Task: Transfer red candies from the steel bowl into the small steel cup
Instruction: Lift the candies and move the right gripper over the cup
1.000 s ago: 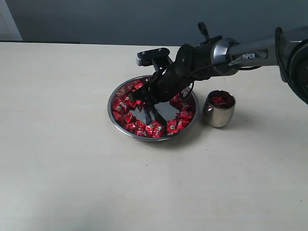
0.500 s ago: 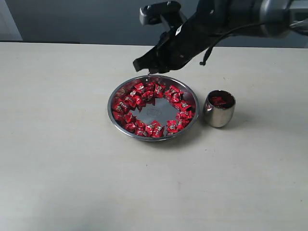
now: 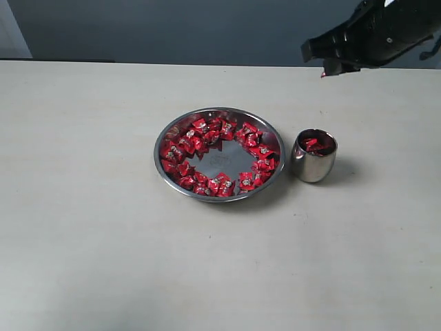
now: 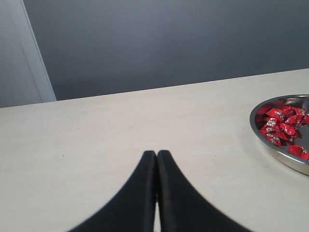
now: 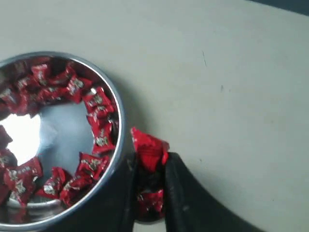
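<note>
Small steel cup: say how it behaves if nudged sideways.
The small steel cup has a rounded belly, so it would probably rock or tip before sliding. Its polished wall looks slippery to grip. With few red candies inside, it is likely light.

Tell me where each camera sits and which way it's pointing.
Exterior: raised off the arms, looking down across the table toward the wall at bowl and cup; only the right gripper shows, near the upper edge.
Left wrist: low over the table, facing along it to the wall; shut left gripper ahead, part of the bowl beyond.
Right wrist: high, facing down; right gripper shut on a candy, bowl below.
Shared: all three see the bowl with its candies.
</note>
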`<state>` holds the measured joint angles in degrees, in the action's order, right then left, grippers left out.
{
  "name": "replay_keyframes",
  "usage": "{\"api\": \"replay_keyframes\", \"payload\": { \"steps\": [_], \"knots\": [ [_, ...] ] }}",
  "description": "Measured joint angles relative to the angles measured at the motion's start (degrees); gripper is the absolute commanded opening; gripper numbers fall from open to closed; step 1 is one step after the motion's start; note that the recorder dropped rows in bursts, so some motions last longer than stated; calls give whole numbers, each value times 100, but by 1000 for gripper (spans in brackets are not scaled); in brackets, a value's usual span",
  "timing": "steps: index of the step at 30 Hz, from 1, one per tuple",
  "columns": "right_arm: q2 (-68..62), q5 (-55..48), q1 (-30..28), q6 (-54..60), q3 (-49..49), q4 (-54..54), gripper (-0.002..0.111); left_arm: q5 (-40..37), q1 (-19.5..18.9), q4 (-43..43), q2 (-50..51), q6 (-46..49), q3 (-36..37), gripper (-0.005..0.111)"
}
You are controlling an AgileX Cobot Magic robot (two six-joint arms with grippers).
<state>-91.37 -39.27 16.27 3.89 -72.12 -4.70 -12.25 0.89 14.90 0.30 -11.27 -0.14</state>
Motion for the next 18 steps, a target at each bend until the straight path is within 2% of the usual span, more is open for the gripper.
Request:
{"api": "replay_keyframes", "payload": {
  "steps": [8,18],
  "knots": [
    [-39,-45,-66,0,363,63,-1,0,0,0,0,0,0,0],
    [-530,-68,-66,74,363,63,-1,0,0,0,0,0,0,0]
  ]
}}
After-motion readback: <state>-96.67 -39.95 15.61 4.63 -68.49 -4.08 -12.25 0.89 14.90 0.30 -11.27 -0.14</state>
